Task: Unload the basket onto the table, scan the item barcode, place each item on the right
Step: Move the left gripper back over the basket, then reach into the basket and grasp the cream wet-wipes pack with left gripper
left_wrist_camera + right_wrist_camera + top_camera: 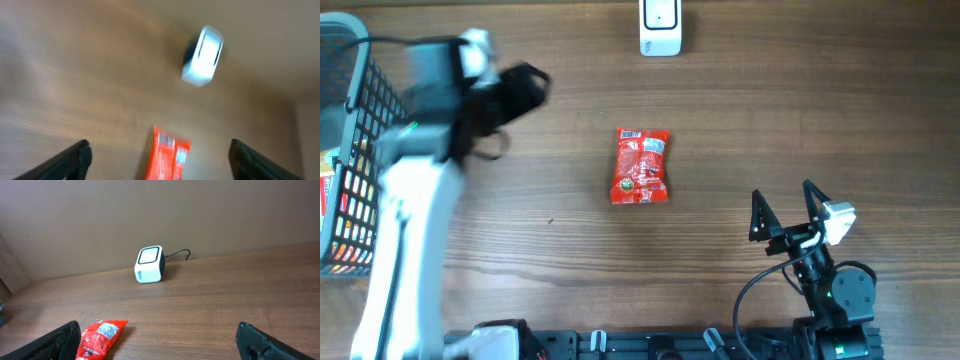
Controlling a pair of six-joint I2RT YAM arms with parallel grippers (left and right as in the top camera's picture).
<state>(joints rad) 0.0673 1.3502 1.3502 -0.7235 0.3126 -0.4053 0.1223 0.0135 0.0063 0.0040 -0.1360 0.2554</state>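
A red snack packet (640, 167) lies flat on the wooden tabletop (540, 290), near its middle, with the white barcode label at the end that points toward the scanner (660, 27). The scanner is a small white box with a dark back. It stands at the far edge of the tabletop, well apart from the packet, and a thin cable (178, 254) runs out behind it.

The left end effector (160, 145) is released. In the left wrist view its two dark fingers (70, 162) stand wide apart at the bottom corners of the picture with nothing between them, and the packet lies on the wood below, apart from both. That view is blurred, and so is the left arm seen from overhead, where it reaches over the left side of the tabletop just beside a grey wire basket (365, 110). Colourful things show through the basket's side, too cut off to make out.

The right end effector (782, 190) is released as well, with its fingers spread and empty. It sits near the front right of the tabletop, well apart from the packet and pointing toward the far edge.
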